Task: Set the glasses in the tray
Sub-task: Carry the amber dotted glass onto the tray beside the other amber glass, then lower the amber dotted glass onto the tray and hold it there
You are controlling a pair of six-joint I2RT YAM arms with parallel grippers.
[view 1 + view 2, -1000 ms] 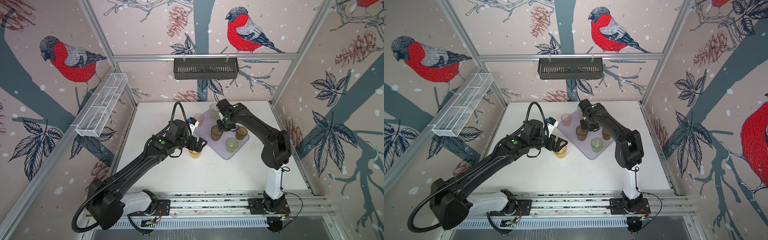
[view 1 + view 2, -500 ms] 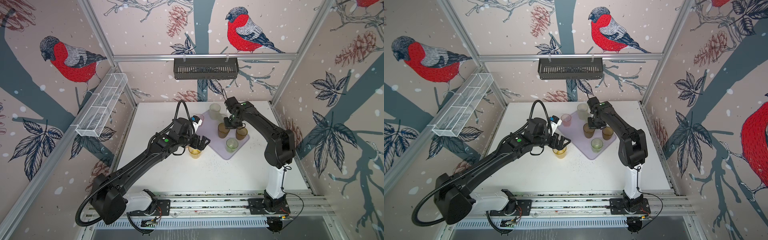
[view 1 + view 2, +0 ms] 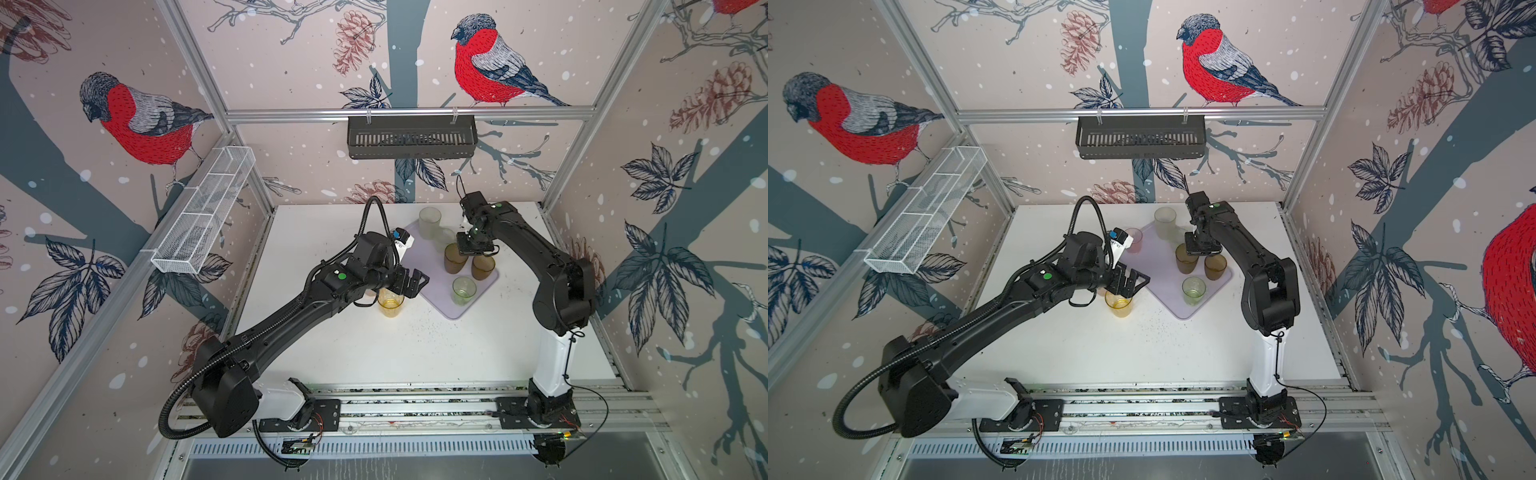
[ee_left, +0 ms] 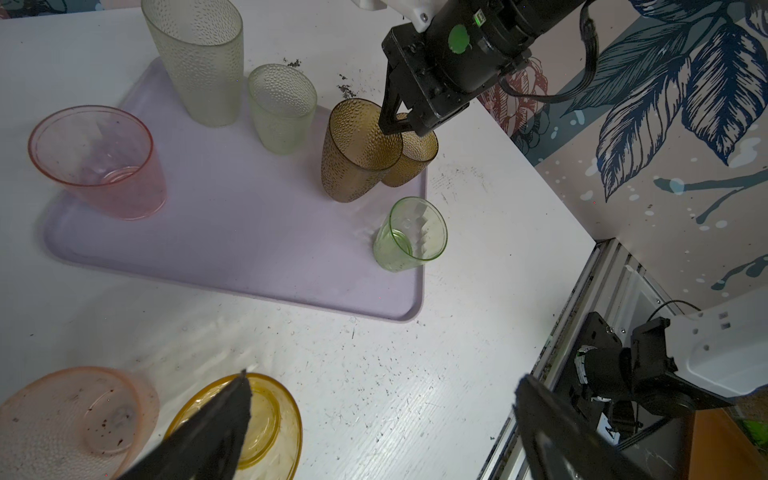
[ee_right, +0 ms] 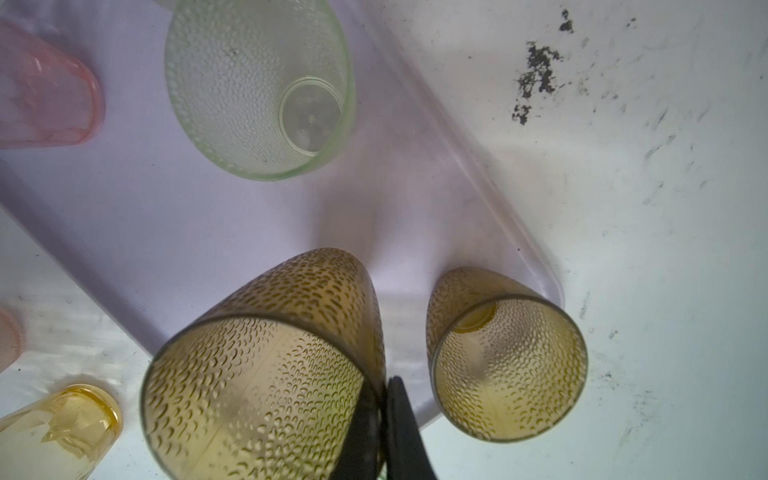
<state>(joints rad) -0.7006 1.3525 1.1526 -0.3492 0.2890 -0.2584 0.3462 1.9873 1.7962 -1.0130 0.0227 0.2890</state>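
The lilac tray holds a tall frosted glass, a short frosted glass, a pink glass, a green glass and a short brown glass. My right gripper is shut on the rim of the tall brown glass, which leans slightly over the tray beside the short brown one. My left gripper is open and holds nothing. It hovers high above the amber glass on the table. A second pink glass stands next to the amber one.
A black slatted basket hangs on the back wall. A white wire mesh basket is mounted on the left wall. Dark crumbs lie on the white table behind the tray. The arm rail runs along the front.
My right gripper has carried the tall brown glass to the right across the tray, up beside the short brown one. My left gripper has drifted right, above the amber glass, still open.
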